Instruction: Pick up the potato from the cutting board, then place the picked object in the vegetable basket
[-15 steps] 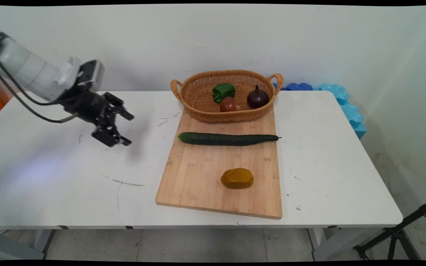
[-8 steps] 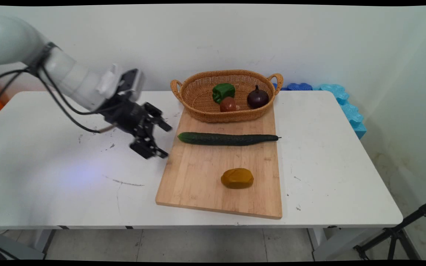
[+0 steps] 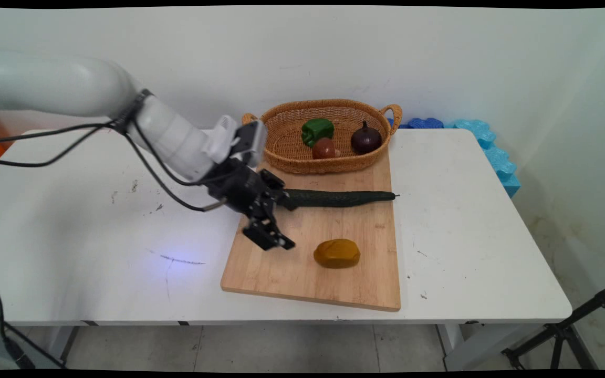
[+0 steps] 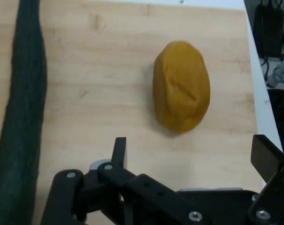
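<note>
fingers (image 3: 287, 223) spread wide above board (image 3: 302, 273), between cucumber (image 3: 342, 198) and potato (image 3: 336, 253).

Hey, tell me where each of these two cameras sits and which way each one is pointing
Main view: fixed above the table's near side, looking down across it toward the wall; shows the white arm and open gripper over the cutting board.
Hand view: on the hand, looking along the gripper down at the board; only the black linkage and fingers show.
Shared: cucumber, yellow-brown potato, board.
</note>
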Robot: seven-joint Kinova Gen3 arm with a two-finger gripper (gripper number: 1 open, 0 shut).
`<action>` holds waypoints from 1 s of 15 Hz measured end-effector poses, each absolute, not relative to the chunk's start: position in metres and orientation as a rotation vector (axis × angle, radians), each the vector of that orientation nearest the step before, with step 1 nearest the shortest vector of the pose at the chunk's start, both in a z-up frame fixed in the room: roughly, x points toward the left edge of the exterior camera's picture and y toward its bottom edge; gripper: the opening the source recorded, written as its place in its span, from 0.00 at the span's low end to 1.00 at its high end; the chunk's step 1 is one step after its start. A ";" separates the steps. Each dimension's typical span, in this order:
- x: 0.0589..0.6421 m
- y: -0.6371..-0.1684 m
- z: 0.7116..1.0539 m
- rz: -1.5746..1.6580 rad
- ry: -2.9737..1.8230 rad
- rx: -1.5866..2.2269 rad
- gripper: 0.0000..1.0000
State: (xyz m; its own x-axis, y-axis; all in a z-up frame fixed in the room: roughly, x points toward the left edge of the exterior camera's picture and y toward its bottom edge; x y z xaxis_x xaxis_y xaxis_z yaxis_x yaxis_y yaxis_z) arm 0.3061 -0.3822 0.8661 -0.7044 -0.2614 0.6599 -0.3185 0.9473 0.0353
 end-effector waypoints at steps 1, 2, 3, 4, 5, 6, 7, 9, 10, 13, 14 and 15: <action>0.298 -0.384 0.861 0.096 -2.383 0.407 1.00; 0.289 -0.386 0.855 0.087 -2.378 0.407 1.00; 0.280 -0.388 0.850 0.081 -2.374 0.408 1.00; 0.274 -0.389 0.845 0.077 -2.372 0.407 1.00; 0.267 -0.391 0.839 0.075 -2.370 0.408 1.00; 0.262 -0.392 0.835 0.073 -2.369 0.408 1.00; 0.256 -0.394 0.830 0.074 -2.368 0.409 1.00; 0.247 -0.396 0.821 0.077 -2.369 0.409 1.00; 0.243 -0.397 0.817 0.078 -2.371 0.409 1.00; 0.234 -0.399 0.808 0.086 -2.376 0.405 0.00; 0.233 -0.400 0.806 0.088 -2.377 0.403 0.00; 0.231 -0.400 0.805 0.092 -2.379 0.400 0.00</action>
State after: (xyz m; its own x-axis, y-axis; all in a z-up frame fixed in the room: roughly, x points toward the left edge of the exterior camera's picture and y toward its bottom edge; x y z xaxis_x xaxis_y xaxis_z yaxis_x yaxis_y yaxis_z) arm 0.2312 -0.4002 0.8047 -0.6991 -0.2600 0.6661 -0.3107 0.9495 0.0444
